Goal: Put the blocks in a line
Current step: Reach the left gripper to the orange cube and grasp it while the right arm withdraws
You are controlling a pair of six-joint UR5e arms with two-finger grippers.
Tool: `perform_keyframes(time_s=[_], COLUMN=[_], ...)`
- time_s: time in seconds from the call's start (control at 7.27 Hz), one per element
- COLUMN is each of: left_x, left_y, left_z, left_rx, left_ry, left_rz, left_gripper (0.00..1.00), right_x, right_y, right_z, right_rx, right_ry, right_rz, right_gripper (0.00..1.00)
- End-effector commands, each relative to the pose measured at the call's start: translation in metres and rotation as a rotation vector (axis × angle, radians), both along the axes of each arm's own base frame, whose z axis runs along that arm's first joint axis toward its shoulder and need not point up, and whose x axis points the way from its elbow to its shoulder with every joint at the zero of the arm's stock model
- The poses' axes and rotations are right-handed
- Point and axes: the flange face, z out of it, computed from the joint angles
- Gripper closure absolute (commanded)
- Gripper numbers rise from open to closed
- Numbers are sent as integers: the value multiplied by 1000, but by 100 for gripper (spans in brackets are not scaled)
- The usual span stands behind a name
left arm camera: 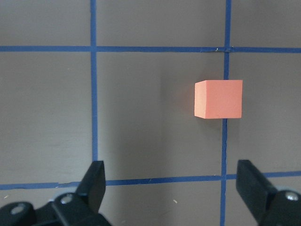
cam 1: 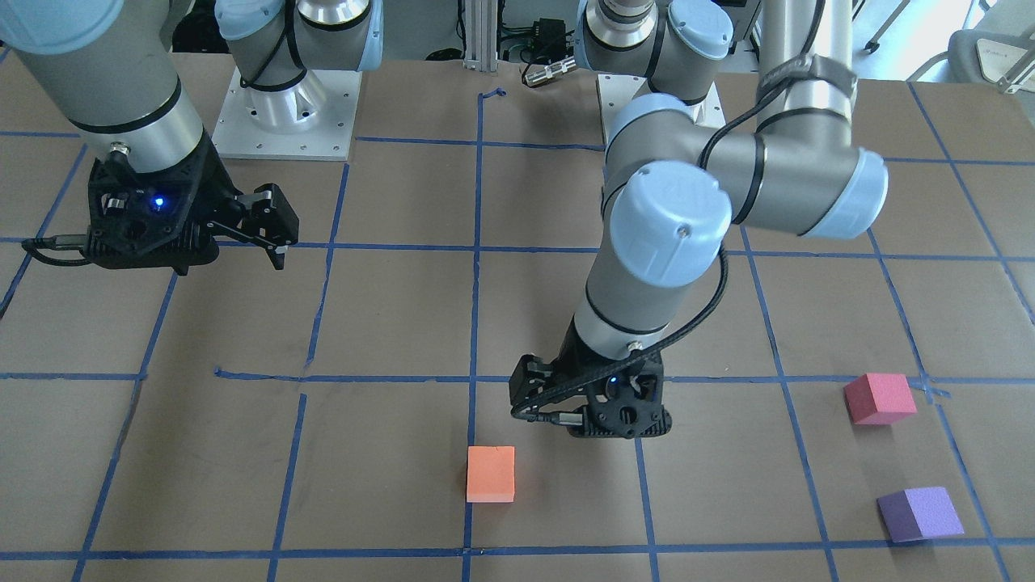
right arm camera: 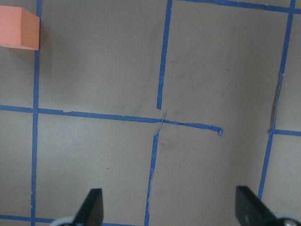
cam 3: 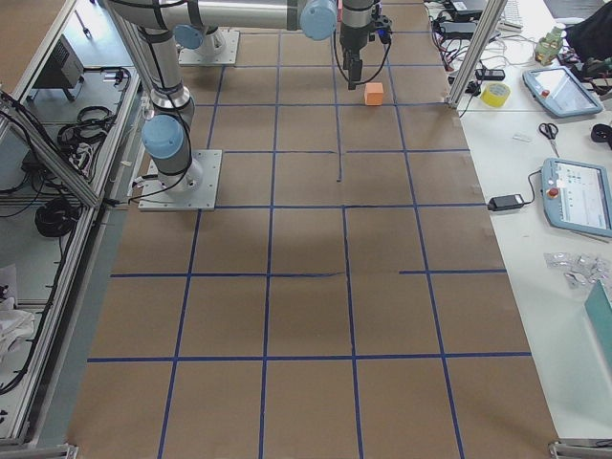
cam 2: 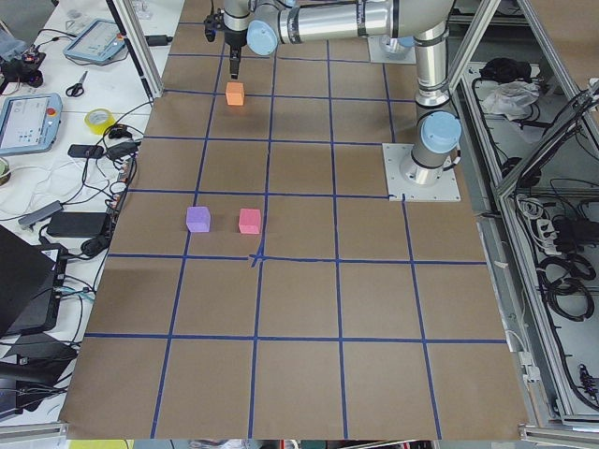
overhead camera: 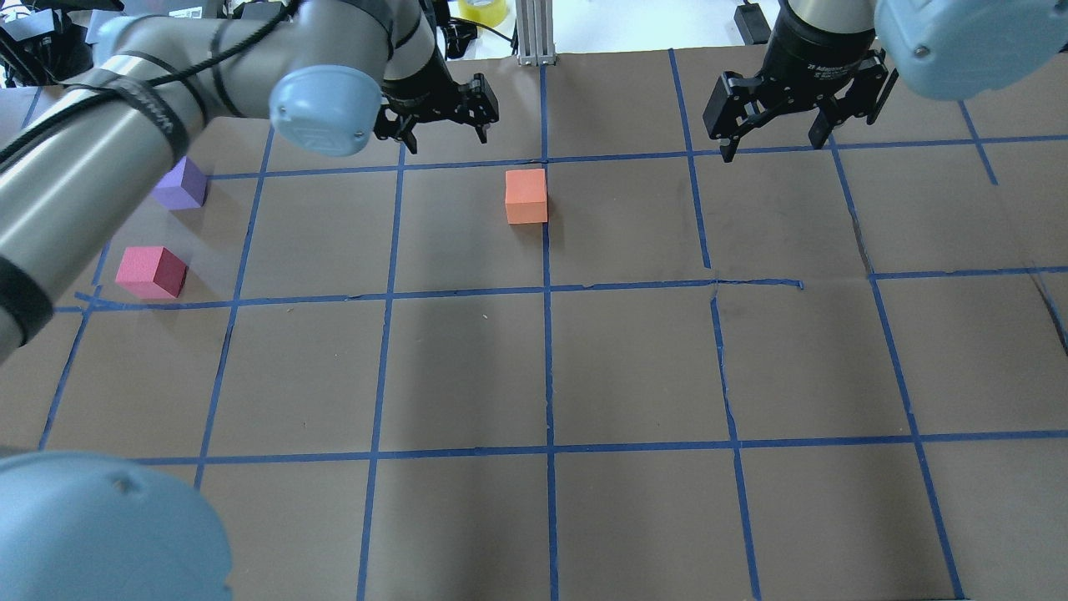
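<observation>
Lining up the left gripper (left arm camera: pixel 170 165), jaws spread and empty, you seem set for the orange block (left arm camera: pixel 218 99) ahead, right of their centre: centre, descend, close; the right gripper (right arm camera: pixel 169 192) gapes empty too.

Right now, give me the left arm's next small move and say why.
Probably shift the left jaws sideways until the orange block sits centred between them. They stand open and empty, and in the left wrist view the block lies ahead, off toward one finger. The pink-red block and purple block lie far from it, so no line exists yet.
</observation>
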Motion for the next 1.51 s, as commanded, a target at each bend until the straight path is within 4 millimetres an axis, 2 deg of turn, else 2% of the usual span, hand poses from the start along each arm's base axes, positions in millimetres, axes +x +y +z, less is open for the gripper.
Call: perform_keyframes(time_s=[0.0,0.14,0.28,0.55,0.69,0.83,0.96,1.1,1.24,1.38], left_x=[-39,-56,-66,-71,-74,-73,-70,-69,-67,-37], left_y=[-19,-19,-25,-32,-36,-37,-37,-37,-38,-45], left_z=[-63,-86,-93,-133,-142,-149,-152,-141,-113,-79], left_rx=[40,65,63,81,54,51,52,34,-3,-41], left_ry=[73,73,74,59,66,67,44,33,33,6], left_rz=[62,29,15,26,31,37,31,32,30,7], left_gripper=[0,0,0,0,19,47,88,100,100,100], right_x=[2,1,1,1,1,1,1,3,2,2], right_y=[15,16,17,33,44,46,46,46,45,45], right_z=[1,-1,-1,-5,-3,-1,-1,1,0,1], right_rx=[0,4,7,15,10,9,7,3,4,3], right_ry=[-8,1,1,1,-3,-3,-8,-13,-4,-3], right_rz=[0,-3,-4,-6,-6,-6,-3,-3,-3,-3], right_gripper=[0,0,0,0,0,0,0,0,0,0])
